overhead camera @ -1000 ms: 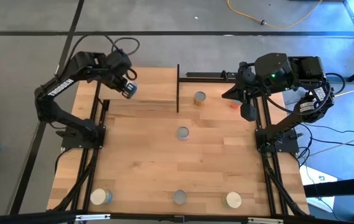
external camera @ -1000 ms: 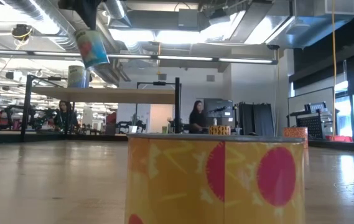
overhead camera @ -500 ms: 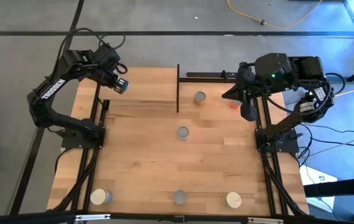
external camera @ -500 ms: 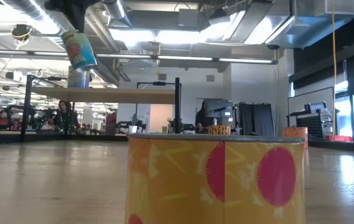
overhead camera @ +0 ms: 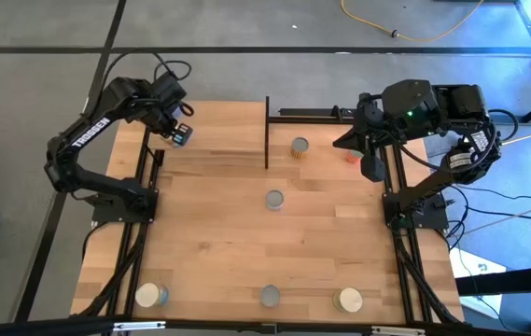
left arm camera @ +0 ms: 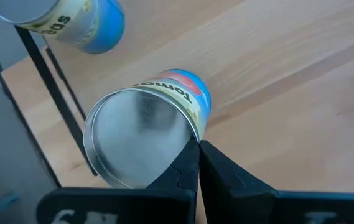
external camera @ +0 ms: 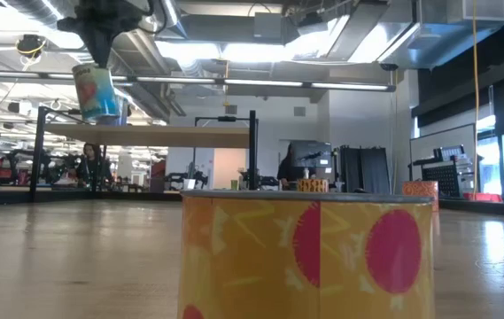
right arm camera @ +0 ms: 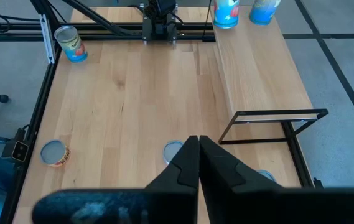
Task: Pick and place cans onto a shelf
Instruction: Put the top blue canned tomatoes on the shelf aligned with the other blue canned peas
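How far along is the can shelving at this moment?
Done: one can already sits on the shelf. In hand: the left hand is shut on a blue can, hanging above the shelf's end, not yet set down. Left: six cans are on the table, three of them along its near edge. The right hand waits shut at the table's right side.

Blue-labelled can (external camera: 96,91) aloft in left hand (external camera: 101,55) above shelf (external camera: 150,135).

Open-plan lab, exposed ceiling ducts (external camera: 181,22), desks, monitors (external camera: 309,155)
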Controlling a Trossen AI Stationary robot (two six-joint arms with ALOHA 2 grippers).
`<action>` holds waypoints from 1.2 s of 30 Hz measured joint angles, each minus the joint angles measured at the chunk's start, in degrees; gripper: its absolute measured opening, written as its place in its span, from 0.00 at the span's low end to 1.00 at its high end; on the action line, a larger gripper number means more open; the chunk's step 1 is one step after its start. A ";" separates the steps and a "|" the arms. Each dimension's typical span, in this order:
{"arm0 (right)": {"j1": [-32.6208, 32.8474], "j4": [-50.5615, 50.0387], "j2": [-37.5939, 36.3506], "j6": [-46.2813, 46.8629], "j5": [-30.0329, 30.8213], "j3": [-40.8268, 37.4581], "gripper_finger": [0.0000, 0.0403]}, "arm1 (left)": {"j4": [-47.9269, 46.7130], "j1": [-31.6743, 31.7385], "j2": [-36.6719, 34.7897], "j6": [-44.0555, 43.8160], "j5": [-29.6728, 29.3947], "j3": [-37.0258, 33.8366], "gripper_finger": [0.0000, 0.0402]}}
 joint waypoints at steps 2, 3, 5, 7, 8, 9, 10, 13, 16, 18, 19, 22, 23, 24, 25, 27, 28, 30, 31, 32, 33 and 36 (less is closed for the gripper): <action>0.00 -0.02 0.00 0.00 0.01 0.00 0.03 | 0.02 0.75 0.00 0.80 -0.54 -0.05 0.00; -0.01 -0.02 0.00 0.00 0.02 0.00 0.03 | 0.00 1.11 0.00 1.28 -0.52 -0.05 0.00; -0.02 -0.02 0.00 0.00 0.01 0.00 0.03 | 0.02 1.83 0.00 1.60 -0.46 -0.05 0.00; 0.00 -0.02 0.00 0.00 0.00 0.00 0.03 | 0.01 2.38 0.00 1.60 -0.44 -0.05 0.00; -0.02 -0.02 0.00 0.00 0.02 0.00 0.03 | 0.02 2.65 0.00 1.60 -0.55 -0.05 0.00; 0.00 -0.02 0.00 0.00 0.01 0.00 0.03 | 0.02 2.91 0.00 1.60 -0.58 -0.05 0.00; 0.00 -0.02 0.00 0.00 0.00 0.00 0.03 | 0.01 3.21 0.00 1.60 -0.57 -0.05 0.00; 0.00 -0.02 0.00 0.00 0.00 0.00 0.03 | 0.02 3.89 0.00 1.64 -0.59 -0.05 0.00; 0.00 -0.02 0.00 0.00 0.00 0.00 0.03 | 0.01 4.32 0.02 2.26 -0.50 -0.05 0.00; 0.00 -0.02 0.00 0.00 0.00 0.00 0.03 | 0.02 4.67 0.04 2.65 -0.39 -0.05 0.00; 0.00 -0.02 0.00 0.00 0.02 0.00 0.03 | 0.01 4.89 0.04 2.65 -0.39 -0.05 0.00; -0.01 -0.02 0.00 0.00 0.00 0.00 0.03 | 0.02 5.44 0.04 2.67 -0.27 -0.05 0.00; -0.01 -0.01 0.00 0.00 0.00 0.00 0.03 | 0.01 5.59 0.04 2.65 -0.15 -0.05 0.00; 0.00 -0.02 0.00 0.00 0.01 0.00 0.03 | 0.01 5.70 0.04 2.67 -0.14 -0.05 0.00; 0.00 -0.02 0.00 0.00 0.02 0.00 0.03 | 0.02 5.85 0.04 2.67 -0.13 -0.05 0.00; 0.00 -0.02 0.00 0.00 0.00 0.00 0.03 | 0.00 6.03 0.04 2.67 -0.14 -0.05 0.00; 0.00 -0.02 0.00 0.00 0.00 0.00 0.03 | 0.01 6.05 0.05 2.67 -0.15 -0.05 0.00; -0.01 -0.02 0.00 0.00 0.01 0.00 0.03 | 0.00 6.05 0.12 2.65 -0.07 -0.05 0.00; 0.00 -0.02 0.00 0.00 0.01 0.00 0.03 | 0.00 6.05 0.24 2.65 0.13 -0.05 0.00; 0.00 -0.02 0.00 0.00 0.01 0.00 0.03 | 0.00 6.05 0.45 2.65 0.35 -0.05 0.00; -0.01 -0.02 0.00 0.00 0.01 0.00 0.03 | 0.16 6.05 0.52 2.65 0.84 -0.36 0.00; 0.00 -0.02 0.00 0.00 0.00 0.00 0.03 | 0.03 6.03 0.50 2.79 1.52 -2.16 0.00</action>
